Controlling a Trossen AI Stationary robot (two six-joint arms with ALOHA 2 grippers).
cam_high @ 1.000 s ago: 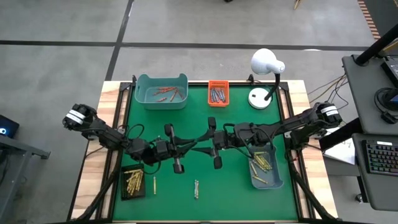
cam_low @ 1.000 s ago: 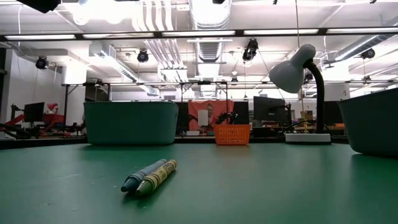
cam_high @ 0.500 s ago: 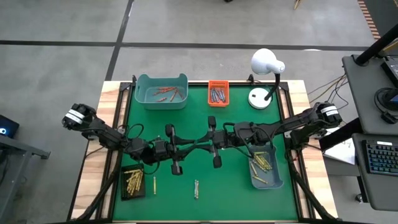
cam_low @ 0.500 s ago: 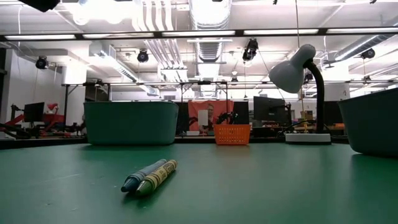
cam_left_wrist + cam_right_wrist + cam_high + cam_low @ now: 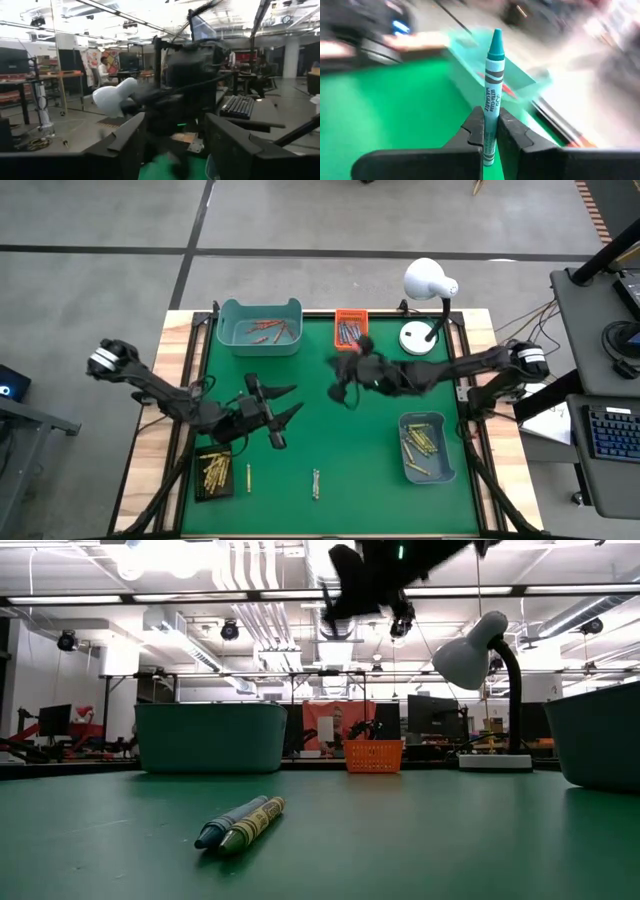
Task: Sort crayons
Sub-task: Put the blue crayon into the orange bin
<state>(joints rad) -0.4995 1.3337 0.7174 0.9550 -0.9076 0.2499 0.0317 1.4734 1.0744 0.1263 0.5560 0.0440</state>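
1 teal-tipped blue crayon (image 5: 492, 95) stands upright, clamped in the right gripper (image 5: 490, 131); left gripper (image 5: 277, 402) spread apart.

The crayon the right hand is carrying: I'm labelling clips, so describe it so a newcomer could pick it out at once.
Start at the white desk lamp at the table's far edge; the right hand is in the air near it, by the small orange tray. Clamped between its fingers is a blue-green crayon, tip up, the only one off the table.
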